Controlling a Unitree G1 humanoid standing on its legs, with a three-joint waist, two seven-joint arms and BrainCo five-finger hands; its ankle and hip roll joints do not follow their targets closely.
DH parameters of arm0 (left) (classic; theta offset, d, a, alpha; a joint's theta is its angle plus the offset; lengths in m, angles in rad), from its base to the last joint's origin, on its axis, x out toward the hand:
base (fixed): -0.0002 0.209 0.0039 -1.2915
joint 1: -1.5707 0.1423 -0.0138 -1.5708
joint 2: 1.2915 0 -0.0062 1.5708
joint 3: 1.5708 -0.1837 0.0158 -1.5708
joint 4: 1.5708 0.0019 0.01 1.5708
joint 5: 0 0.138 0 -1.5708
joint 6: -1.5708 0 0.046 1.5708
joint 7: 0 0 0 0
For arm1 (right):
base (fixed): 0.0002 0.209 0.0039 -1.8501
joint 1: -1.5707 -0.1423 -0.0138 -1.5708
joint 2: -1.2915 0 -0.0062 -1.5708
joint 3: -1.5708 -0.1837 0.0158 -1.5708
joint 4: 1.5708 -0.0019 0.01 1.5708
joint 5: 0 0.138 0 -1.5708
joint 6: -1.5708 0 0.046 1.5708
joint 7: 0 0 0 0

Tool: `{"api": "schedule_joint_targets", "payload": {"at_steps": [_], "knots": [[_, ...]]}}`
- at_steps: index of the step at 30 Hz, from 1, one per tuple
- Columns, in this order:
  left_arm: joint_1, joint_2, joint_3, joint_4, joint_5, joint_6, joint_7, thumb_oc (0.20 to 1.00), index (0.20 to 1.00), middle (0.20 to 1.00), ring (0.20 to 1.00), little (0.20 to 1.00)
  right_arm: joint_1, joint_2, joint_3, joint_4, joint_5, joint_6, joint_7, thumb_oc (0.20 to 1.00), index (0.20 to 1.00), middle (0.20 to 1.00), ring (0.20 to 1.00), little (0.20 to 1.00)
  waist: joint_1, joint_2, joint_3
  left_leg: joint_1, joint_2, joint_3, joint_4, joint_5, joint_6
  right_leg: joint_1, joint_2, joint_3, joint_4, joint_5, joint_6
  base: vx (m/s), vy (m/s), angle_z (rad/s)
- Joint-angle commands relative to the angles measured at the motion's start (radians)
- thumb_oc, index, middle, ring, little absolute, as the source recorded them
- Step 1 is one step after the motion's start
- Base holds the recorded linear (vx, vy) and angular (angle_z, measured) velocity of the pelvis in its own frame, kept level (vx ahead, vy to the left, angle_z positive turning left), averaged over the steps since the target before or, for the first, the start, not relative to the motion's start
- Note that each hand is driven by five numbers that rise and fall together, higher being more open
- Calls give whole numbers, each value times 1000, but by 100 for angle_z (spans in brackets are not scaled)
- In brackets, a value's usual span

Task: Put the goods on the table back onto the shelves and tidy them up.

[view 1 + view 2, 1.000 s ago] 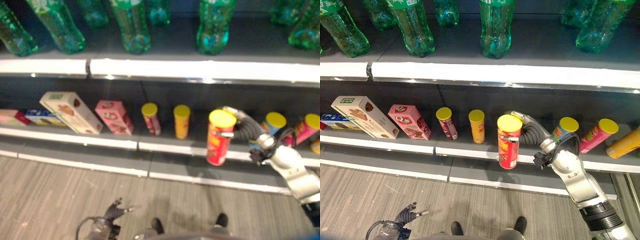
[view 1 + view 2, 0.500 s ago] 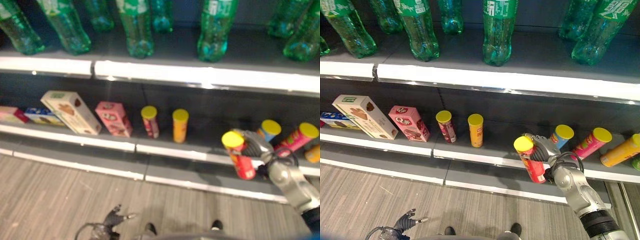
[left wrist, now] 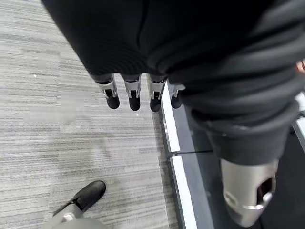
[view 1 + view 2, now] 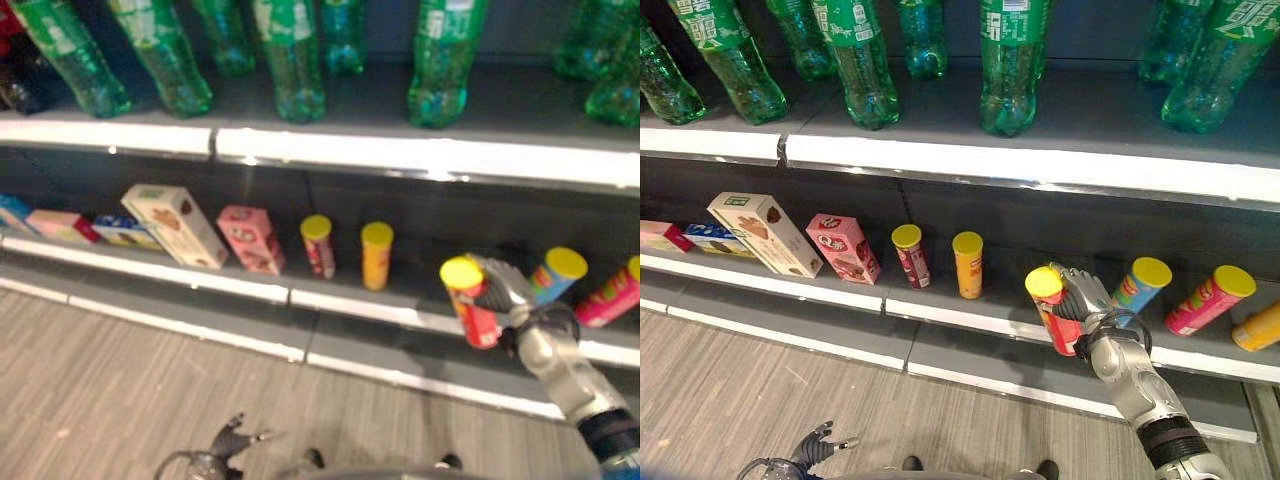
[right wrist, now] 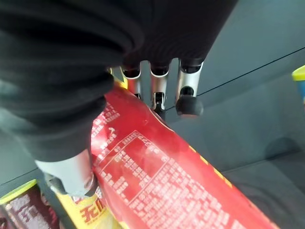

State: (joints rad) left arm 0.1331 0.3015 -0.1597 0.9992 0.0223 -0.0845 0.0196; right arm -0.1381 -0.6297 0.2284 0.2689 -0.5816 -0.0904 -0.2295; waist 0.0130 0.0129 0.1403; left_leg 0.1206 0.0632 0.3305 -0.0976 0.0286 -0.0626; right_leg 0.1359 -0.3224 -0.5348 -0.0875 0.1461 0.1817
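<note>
Red crisp can (image 4: 1057,317) | right hand (image 4: 1083,302) clasps mid-body | likely light, rigid, smooth-walled; dents if squeezed | left hand (image 3: 133,93) relaxed

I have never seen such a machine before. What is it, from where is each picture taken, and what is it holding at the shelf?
This is a humanoid robot with two arms and finger hands. Two pictures come from cameras in its head, looking down at a store shelf; they show the same scene. The other two come from a camera on each wrist, looking along that hand.

The right hand has its fingers curled round a red can with a yellow lid, held tilted at the front edge of the lower shelf. The right wrist view shows that can from very close. The left hand hangs low over the floor with straight fingers, holding nothing.

On the lower shelf stand other cans and snack boxes. Green bottles stand on the upper shelf.
</note>
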Motion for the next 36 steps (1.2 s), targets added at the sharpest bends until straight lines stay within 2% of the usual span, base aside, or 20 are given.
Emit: {"api": "schedule_joint_targets", "payload": {"at_steps": [1, 9, 14, 15, 20, 27, 32, 36], "knots": [[-50, -4, -61, 26, 28, -25, 22, 1000, 1000, 1000, 1000, 1000, -143, -16, -4, 30, 4, -1, -82, 200, 200, 200, 200, 200, 47, 35, -27, 41, 79, 42, 12, -67, -50, -17, -47, 5, 151, -114, 28, 9, 0, 6], [-81, -13, -81, 53, 25, -18, 38, 1000, 1000, 1000, 1000, 1000, -192, -20, -3, 83, 54, 11, -122, 200, 200, 200, 200, 200, 53, 46, -11, 19, 78, 29, 14, -63, -50, -46, -54, 3, 176, -124, 29, 39, -2, 9], [-102, -3, -109, 15, 14, -25, 41, 1000, 1000, 1000, 1000, 1000, -245, -48, -38, 40, 66, 15, -160, 200, 200, 200, 200, 200, 53, 70, 43, -37, 84, 22, 27, -48, -48, -132, -67, 30, 225, -135, 27, -101, 15, 1], [-124, 7, -133, -30, 0, -32, 43, 1000, 1000, 1000, 1000, 1000, -305, -60, -50, 19, 62, 21, -195, 200, 200, 200, 200, 200, 62, 96, 88, -106, 87, 12, 64, -46, -45, -208, -76, 55, 263, -140, 23, -214, 39, 9], [-155, 23, -160, -76, -12, -37, 51, 1000, 1000, 1000, 1000, 1000, -375, -65, -72, -2, 54, 30, -248, 200, 200, 200, 200, 200, 66, 124, 137, -181, 83, -6, 117, -52, -37, -285, -107, 76, 335, -151, 21, -124, 28, 5], [-180, 39, -186, -126, -9, -43, 50, 1000, 1000, 1000, 1000, 1000, -423, -82, -91, -28, 48, 29, -281, 200, 200, 200, 200, 200, 65, 146, 183, -272, 87, -28, 208, -80, -32, -361, -151, 92, 422, -168, 21, -63, 24, 2], [-157, 99, -209, -247, -29, -59, 23, 1000, 1000, 1000, 1000, 1000, -471, -117, -138, 4, 58, 37, -324, 200, 200, 200, 200, 200, 72, 172, 209, -351, 98, -54, 273, -91, -34, -405, -161, 89, 460, -176, 24, -51, -13, 9], [-160, 119, -220, -282, -33, -62, 20, 1000, 1000, 1000, 1000, 1000, -502, -127, -160, 46, 66, 50, -358, 200, 200, 200, 200, 200, 76, 183, 209, -370, 93, -58, 275, -92, -34, -420, -166, 89, 466, -179, 26, -7, 3, 11]]}}
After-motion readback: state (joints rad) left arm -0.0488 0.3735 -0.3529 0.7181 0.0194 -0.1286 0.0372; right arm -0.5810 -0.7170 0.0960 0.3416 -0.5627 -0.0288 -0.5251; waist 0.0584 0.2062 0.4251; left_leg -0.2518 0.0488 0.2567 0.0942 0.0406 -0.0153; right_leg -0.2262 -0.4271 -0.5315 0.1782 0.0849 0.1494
